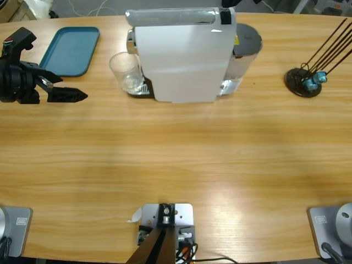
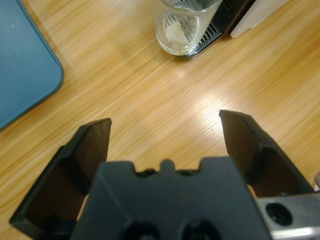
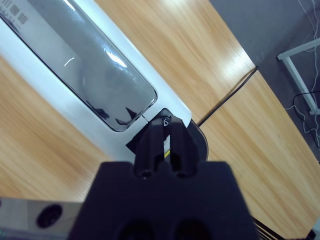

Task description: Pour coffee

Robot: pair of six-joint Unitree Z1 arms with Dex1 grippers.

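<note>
Wooden tabletop (image 1: 176,159) fills the high view. At upper centre an empty glass (image 1: 125,72) stands on the drip grille of the white machine (image 1: 184,55). Left hand (image 1: 69,95), mid-left, gapes wide and empty beside a blue tray (image 1: 70,50). Right hand (image 3: 165,142), pinched narrow, hangs over the machine's top.
</note>
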